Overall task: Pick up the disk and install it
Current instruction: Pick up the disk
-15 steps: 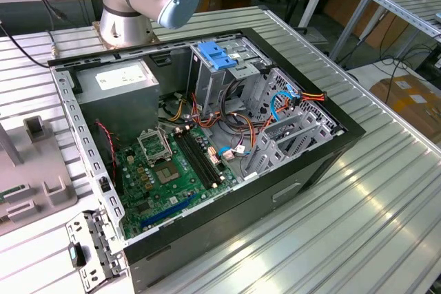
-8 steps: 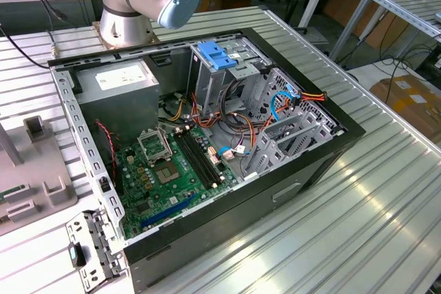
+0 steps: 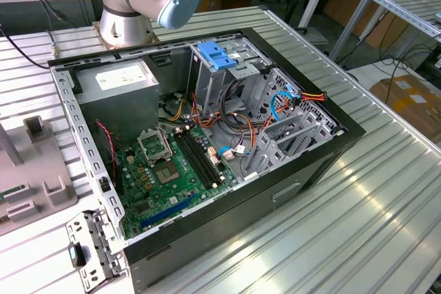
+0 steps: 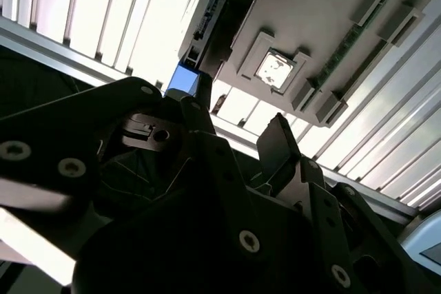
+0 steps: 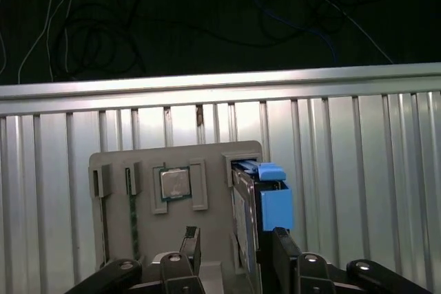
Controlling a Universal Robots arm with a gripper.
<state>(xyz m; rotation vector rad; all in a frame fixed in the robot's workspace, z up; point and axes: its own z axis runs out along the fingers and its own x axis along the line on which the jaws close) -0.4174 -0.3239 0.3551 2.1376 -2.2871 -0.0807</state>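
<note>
Ext view: grey fixture plate (image 3: 48, 194) at the exterior view's left, open PC case (image 3: 207, 149) mid-table w/ blue bracket (image 3: 217, 55) on its drive cage. First wrist view: blue-framed disk (image 5: 247, 204) stands on edge in a plate slot, just beside CPU (image 5: 175, 184). Gripper (image 5: 237, 235) open, its 2 fingers (image 5: 191, 244) spread w/ the disk lined up with one of them, not clamped on it.

The disk (image 5: 272, 208) stands on edge in a slot of the holder plate (image 5: 213, 225), near a chip (image 5: 175, 184) seated there. The plate lies on the surface (image 5: 358, 170), at the exterior view's left of the case (image 3: 289, 194).
</note>
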